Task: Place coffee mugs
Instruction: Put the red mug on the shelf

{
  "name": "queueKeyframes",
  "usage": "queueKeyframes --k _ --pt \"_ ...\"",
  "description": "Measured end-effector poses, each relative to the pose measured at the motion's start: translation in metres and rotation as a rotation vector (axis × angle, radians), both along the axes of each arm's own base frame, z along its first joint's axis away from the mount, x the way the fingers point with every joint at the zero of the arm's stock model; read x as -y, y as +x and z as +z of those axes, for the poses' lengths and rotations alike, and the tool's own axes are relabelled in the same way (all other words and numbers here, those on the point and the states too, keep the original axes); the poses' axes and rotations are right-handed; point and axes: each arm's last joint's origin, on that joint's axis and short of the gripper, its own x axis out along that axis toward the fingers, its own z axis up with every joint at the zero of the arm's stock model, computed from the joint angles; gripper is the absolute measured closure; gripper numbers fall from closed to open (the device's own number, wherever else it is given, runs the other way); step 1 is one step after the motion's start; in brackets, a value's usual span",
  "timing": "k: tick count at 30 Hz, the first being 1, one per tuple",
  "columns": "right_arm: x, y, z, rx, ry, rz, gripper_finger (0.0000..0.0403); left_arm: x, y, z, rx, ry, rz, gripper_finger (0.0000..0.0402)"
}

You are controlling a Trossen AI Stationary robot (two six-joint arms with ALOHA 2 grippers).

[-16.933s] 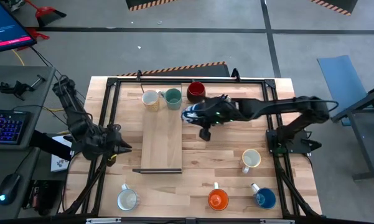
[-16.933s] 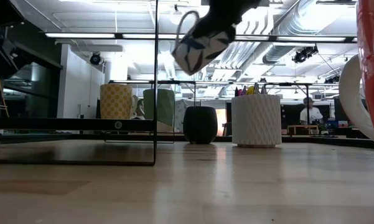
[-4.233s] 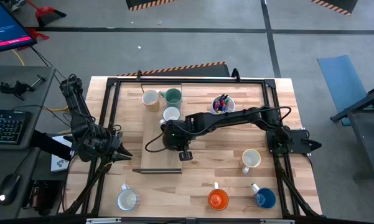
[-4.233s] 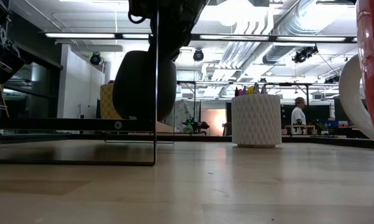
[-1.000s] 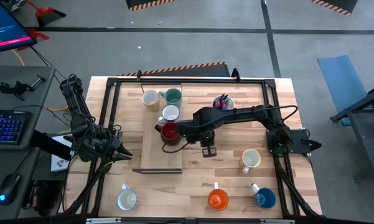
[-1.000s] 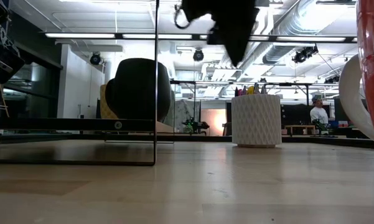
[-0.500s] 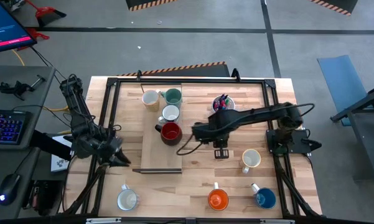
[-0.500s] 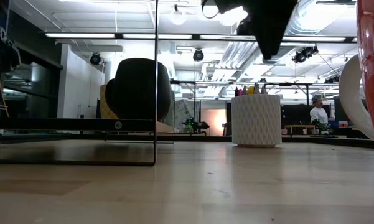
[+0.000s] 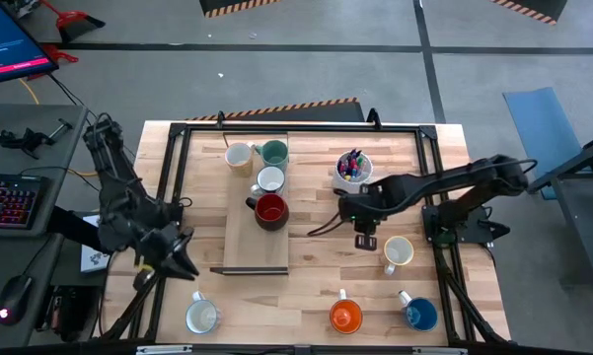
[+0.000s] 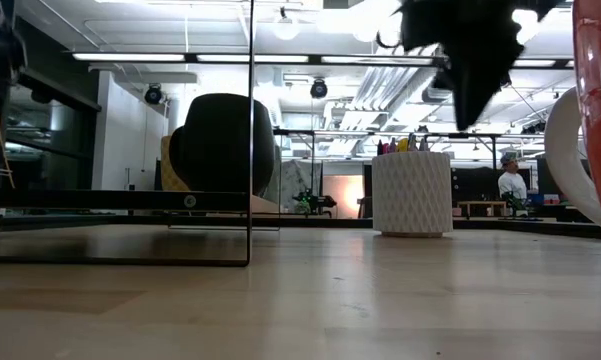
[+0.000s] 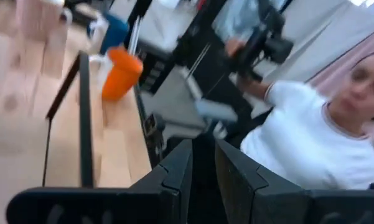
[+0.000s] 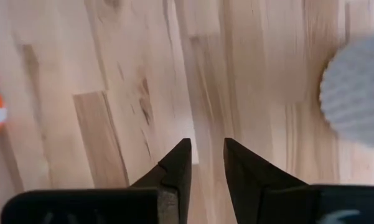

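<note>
Over on the left edge, the left gripper point(image 9: 181, 264) hung high above the table, fingers a narrow slit apart, empty. On the wooden board point(image 9: 257, 247) the dark red mug point(image 9: 270, 210) sat in front of a white mug point(image 9: 270, 180), teal mug point(image 9: 274, 152) and cream mug point(image 9: 239, 157). The right gripper point(image 9: 363, 239), narrowly parted and empty, hovered near another cream mug point(image 9: 399, 252), the pen cup point(image 9: 352, 167) just beyond
</note>
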Motion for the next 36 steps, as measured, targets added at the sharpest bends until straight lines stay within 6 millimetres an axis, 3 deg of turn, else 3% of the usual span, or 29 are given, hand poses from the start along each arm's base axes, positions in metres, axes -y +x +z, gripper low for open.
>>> queueKeyframes --k 7,14,18,22,29,36 --pt "0.001 -0.009 -0.013 -0.035 0.001 -0.024 0.0331 0.036 0.02 0.013 -0.3 0.113 0.092 0.0342" --pt "0.001 -0.007 -0.013 -0.004 -0.004 0.019 0.0331 0.068 0.04 -0.01 -0.594 0.0 0.073 0.0341" --pt "0.001 -0.004 -0.012 0.027 -0.028 0.039 0.0331 0.073 0.046 -0.023 -0.827 -0.099 0.085 0.0341" --pt "0.002 -0.002 -0.011 0.054 -0.056 0.041 0.0331 0.067 0.05 -0.03 -0.953 -0.097 0.113 0.0341" --pt "0.002 0.0 -0.011 0.072 -0.058 0.052 0.0331 0.061 0.057 -0.032 -0.991 -0.125 0.175 0.0341" --pt "0.001 0.001 -0.011 0.08 -0.067 0.088 0.0331 0.068 0.063 -0.05 -1.042 -0.052 0.205 0.0341"
